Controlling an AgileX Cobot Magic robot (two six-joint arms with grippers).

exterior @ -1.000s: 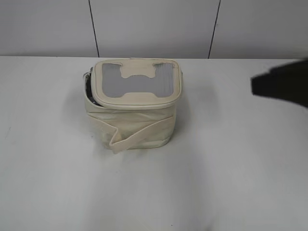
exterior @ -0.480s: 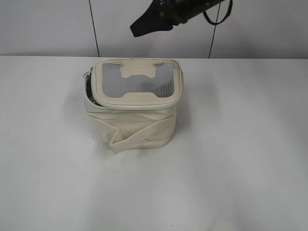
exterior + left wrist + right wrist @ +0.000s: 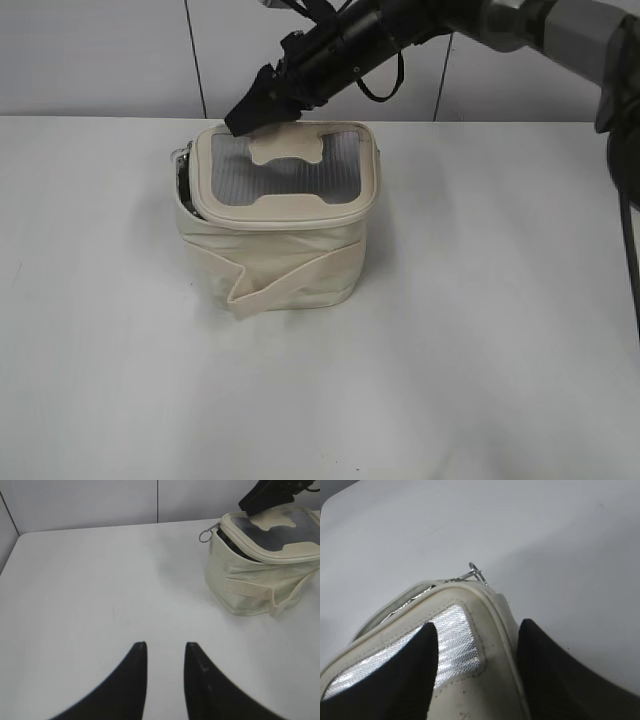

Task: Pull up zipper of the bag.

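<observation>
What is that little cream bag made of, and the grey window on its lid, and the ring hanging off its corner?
The bag looks like soft cream fabric or faux leather: matte, creased, with stitched seams. The lid panel seems a woven mesh or silvery foil-like sheet, since it glints with a fine grid. The ring pull looks metal: thin, bright and shiny. None of this is certain by sight alone.

The black right end effector (image 3: 475, 675) straddled the cream fabric bag's lid corner (image 3: 485, 600), fingers apart; a silver ring pull (image 3: 474, 573) lay at twelve o'clock.

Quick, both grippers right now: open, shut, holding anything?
Left gripper: open, empty, above bare table.
Right gripper: open, straddling the lid edge of the small cream fabric bag, gripping nothing.
</observation>
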